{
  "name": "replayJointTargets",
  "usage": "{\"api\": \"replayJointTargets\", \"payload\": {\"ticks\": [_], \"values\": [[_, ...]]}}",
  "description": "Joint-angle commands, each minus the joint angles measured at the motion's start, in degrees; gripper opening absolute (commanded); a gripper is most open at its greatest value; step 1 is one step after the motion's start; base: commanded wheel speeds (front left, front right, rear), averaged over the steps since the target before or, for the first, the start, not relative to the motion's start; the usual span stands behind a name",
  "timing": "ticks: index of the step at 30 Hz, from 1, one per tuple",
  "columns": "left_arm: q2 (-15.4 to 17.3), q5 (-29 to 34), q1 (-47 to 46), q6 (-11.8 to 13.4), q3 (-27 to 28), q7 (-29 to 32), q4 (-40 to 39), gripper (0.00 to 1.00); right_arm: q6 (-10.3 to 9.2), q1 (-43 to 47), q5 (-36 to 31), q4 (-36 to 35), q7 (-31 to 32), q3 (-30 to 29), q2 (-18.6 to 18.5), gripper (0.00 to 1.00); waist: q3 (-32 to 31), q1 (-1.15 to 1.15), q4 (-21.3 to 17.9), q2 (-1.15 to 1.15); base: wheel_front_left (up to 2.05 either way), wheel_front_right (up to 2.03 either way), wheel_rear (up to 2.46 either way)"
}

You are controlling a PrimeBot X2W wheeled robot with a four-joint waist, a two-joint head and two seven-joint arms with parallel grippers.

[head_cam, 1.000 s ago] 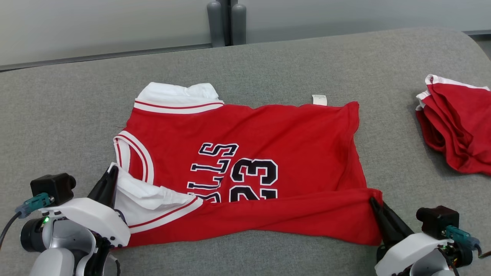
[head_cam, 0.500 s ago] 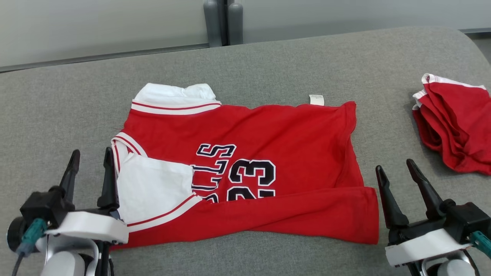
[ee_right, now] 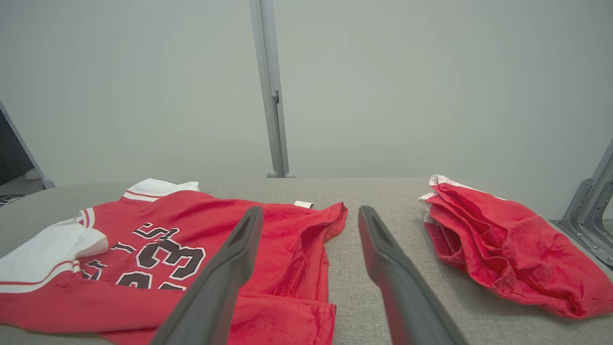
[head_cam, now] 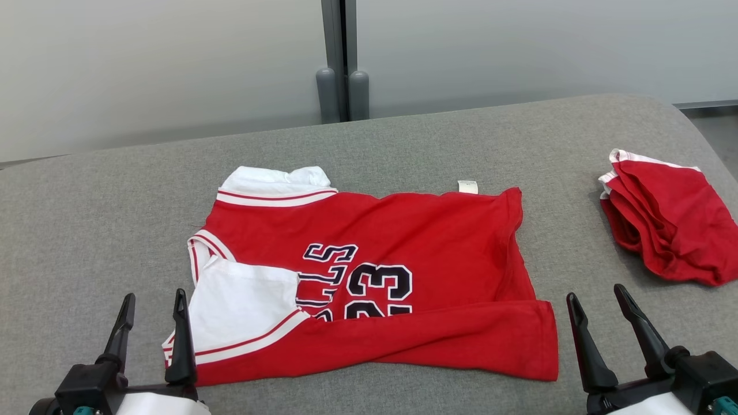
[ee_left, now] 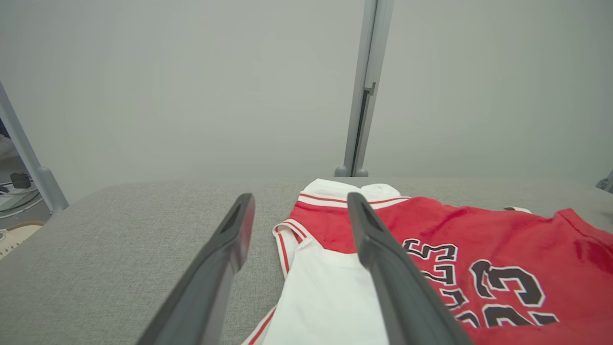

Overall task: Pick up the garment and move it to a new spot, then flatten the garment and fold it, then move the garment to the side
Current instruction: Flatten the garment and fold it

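The garment is a red basketball jersey with white trim and a dark "23". It lies flat on the grey table, its near long edge folded over toward the middle. A white sleeve part rests on its near left corner. My left gripper stands open just off that corner, nothing between its fingers. By the jersey's near right corner, my right gripper is open and holds nothing. The jersey lies right of the left fingers in the left wrist view, and the jersey lies left of the right fingers.
A second red garment lies bunched at the table's right side, also seen as a red pile in the right wrist view. A grey post stands behind the table against a pale wall. A metal bracket sits at the far right.
Both grippers opened and let go of the jersey's near edge, then drew back toward me. The folded edge now lies flat. The head camera tilted up.
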Motion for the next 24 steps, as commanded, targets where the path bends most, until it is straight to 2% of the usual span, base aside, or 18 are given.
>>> {"api": "replayJointTargets", "payload": {"ticks": [1, 12, 17, 24], "values": [[0.44, 0.22, 0.34, 0.35, 0.05, 0.23, -0.72, 1.0, -0.02, 0.42, -0.08, -0.56, 0.47, -0.19, 0.0, 1.0, -0.15, 0.0, -0.01, 0.0, 0.0, 0.0, 0.0], [0.7, -1.2, 0.95, 0.14, -0.54, 2.61, 0.29, 1.0, -0.02, 0.81, -0.12, -0.31, 1.79, 0.53, -0.02, 1.0, 0.38, 0.0, 0.33, 0.0, 0.0, 0.0, 0.0], [-0.03, -3.53, 1.2, -0.83, -1.18, 4.88, 6.25, 1.0, -0.02, 1.46, 0.83, 5.96, 2.02, 2.02, -0.11, 1.0, 2.05, 0.0, 0.39, 0.0, 0.0, 0.0, 0.0], [-0.8, -7.25, -1.2, -3.72, -0.89, 5.14, 18.41, 1.0, -0.02, -0.9, 2.33, 17.5, 0.23, 2.5, 0.79, 1.0, 5.04, 0.0, 0.77, 0.0, 0.0, 0.0, 0.0]]}}
